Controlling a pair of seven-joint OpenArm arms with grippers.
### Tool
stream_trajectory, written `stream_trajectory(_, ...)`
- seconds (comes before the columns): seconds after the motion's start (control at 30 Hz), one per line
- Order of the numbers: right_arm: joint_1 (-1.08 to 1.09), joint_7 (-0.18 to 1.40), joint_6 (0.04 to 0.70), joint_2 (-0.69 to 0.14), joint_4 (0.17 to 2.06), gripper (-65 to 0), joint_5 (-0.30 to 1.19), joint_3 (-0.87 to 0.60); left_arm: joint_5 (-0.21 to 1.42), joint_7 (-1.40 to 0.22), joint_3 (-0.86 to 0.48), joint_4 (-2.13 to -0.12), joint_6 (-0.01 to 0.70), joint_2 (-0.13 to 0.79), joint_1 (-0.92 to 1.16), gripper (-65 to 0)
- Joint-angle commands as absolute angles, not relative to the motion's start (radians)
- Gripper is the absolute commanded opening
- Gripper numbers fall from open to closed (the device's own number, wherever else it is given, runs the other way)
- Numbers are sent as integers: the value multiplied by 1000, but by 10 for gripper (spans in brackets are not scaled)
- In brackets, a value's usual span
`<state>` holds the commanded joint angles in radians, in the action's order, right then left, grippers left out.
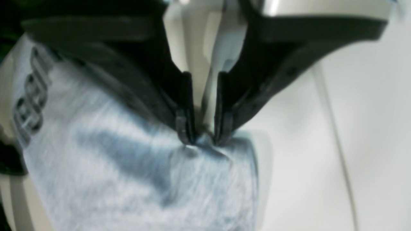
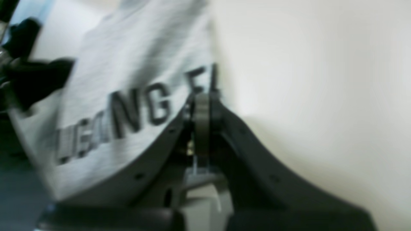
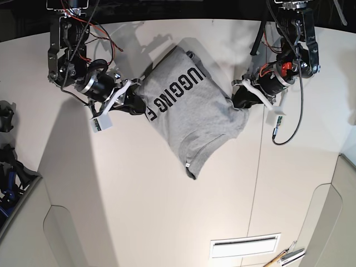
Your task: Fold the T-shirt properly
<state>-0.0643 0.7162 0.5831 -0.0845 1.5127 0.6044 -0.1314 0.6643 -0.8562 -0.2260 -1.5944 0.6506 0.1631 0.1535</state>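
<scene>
The heather light-grey T-shirt hangs stretched between my two grippers above the white table, its black block lettering facing up. My left gripper on the base view's right is shut on the shirt's right edge; the left wrist view shows its fingertips pinching a fold of the grey cloth. My right gripper on the base view's left is shut on the lettered edge; the right wrist view shows the closed gripper against the shirt. A sleeve and the neck end droop down toward the table's middle.
The white table lies under the shirt, with seams running down its right part. Dark objects sit off the table's left edge. A white vent plate and a small tool lie near the bottom right.
</scene>
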Motion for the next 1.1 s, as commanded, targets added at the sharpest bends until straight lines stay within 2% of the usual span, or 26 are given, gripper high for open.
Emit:
stream_trajectory(0.4, -184, 735, 599, -40, 1514, -650, 726, -129, 623, -844, -216, -1404, 651, 163, -50, -528)
stream_trajectory(0.73, -242, 741, 606, 37, 1515, -650, 770, -127, 615, -834, -191, -1394, 651, 141, -84, -528)
stream_trajectory(1.0, -239, 741, 606, 27, 1556, -650, 756, -134, 628, -849, -191, -1404, 651, 179, -83, -528)
stream_trajectory(1.1, -242, 743, 606, -8, 1622, -650, 706, -138, 679, -899, -191, -1452, 652, 208, -80, -528)
